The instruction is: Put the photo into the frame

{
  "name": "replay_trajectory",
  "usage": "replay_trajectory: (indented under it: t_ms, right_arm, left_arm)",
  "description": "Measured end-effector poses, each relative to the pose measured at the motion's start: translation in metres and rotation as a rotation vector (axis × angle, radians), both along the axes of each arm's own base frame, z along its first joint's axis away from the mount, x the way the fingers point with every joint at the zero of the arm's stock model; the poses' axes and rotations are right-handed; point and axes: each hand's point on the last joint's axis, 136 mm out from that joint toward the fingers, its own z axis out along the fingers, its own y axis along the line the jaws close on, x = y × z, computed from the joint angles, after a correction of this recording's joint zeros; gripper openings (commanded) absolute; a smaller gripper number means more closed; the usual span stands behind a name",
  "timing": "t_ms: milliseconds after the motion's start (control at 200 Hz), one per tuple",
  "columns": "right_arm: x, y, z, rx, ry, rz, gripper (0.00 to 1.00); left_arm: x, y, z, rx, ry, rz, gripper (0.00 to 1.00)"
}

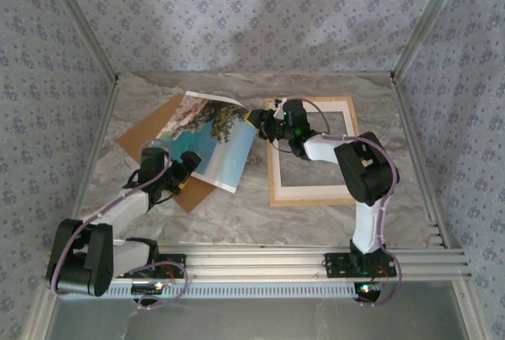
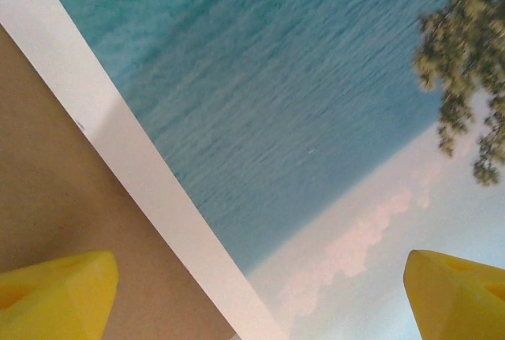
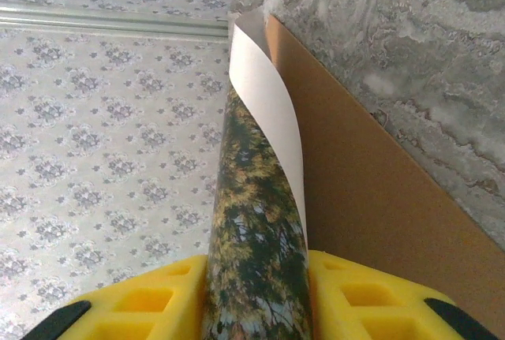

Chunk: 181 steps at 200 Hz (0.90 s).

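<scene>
The photo (image 1: 207,140), sea and trees with a pale border, lies left of centre on a brown backing board (image 1: 148,133), with its right corner lifted. My right gripper (image 1: 257,122) is shut on that corner. In the right wrist view the print (image 3: 256,229) curls up between the yellow fingers (image 3: 150,304), and my right gripper (image 3: 256,302) pinches its tree part. The light wooden frame (image 1: 316,196) lies flat to the right of the photo, under the right arm. My left gripper (image 1: 186,168) hovers open over the photo's near left edge. From the left wrist, the gripper (image 2: 256,308) straddles the photo (image 2: 284,103) and the board (image 2: 47,198).
The marbled table top (image 1: 260,226) is boxed in by wallpapered walls on three sides. Aluminium rails (image 1: 316,261) carrying the arm bases run along the near edge. The brown board (image 3: 371,190) lies under the lifted print.
</scene>
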Motion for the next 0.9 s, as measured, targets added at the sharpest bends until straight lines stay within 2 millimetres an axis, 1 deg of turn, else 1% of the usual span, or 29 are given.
replay_trajectory:
  t_ms: [65, 155, 215, 270, 315, 385, 465, 530, 595, 725, 825, 905]
  right_arm:
    - [0.001, 0.002, 0.004, 0.008, 0.000, -0.005, 0.36]
    - [0.005, 0.005, 0.012, 0.016, -0.016, -0.009, 0.36]
    - [0.007, 0.007, 0.016, 0.012, -0.020, -0.008, 0.37]
    - [0.009, 0.008, 0.018, 0.001, -0.026, -0.008, 0.37]
    - [0.010, 0.009, 0.020, -0.010, -0.028, -0.007, 0.37]
    - [0.013, 0.011, 0.024, -0.025, -0.035, -0.003, 0.38]
    - [0.014, 0.012, 0.025, -0.043, -0.037, -0.002, 0.38]
    - [0.014, 0.013, 0.025, -0.056, -0.036, 0.002, 0.38]
    - [0.013, 0.013, 0.022, -0.070, -0.030, 0.005, 0.38]
    - [0.012, 0.012, 0.017, -0.089, -0.017, 0.007, 0.38]
    - [0.011, 0.012, 0.015, -0.097, -0.011, 0.008, 0.38]
    - [0.011, 0.011, 0.013, -0.102, -0.008, 0.009, 0.38]
  left_arm:
    - [0.000, -0.006, -0.003, -0.016, 0.011, -0.010, 0.93]
    - [0.001, -0.015, -0.002, -0.023, -0.002, -0.042, 0.93]
    - [-0.001, -0.026, 0.001, 0.004, -0.020, -0.096, 0.93]
    - [-0.001, -0.039, 0.007, 0.069, -0.052, -0.161, 0.93]
    - [0.000, -0.052, 0.017, 0.137, -0.097, -0.219, 0.93]
    - [0.003, -0.076, 0.040, 0.250, -0.203, -0.317, 0.93]
    - [0.004, -0.099, 0.063, 0.354, -0.319, -0.395, 0.93]
    - [0.002, -0.113, 0.076, 0.435, -0.393, -0.447, 0.93]
    - [0.001, -0.126, 0.083, 0.522, -0.441, -0.492, 0.93]
    - [0.006, -0.147, 0.082, 0.717, -0.485, -0.561, 0.92]
    - [0.009, -0.153, 0.074, 0.854, -0.493, -0.594, 0.85]
    - [0.012, -0.154, 0.066, 0.972, -0.489, -0.612, 0.78]
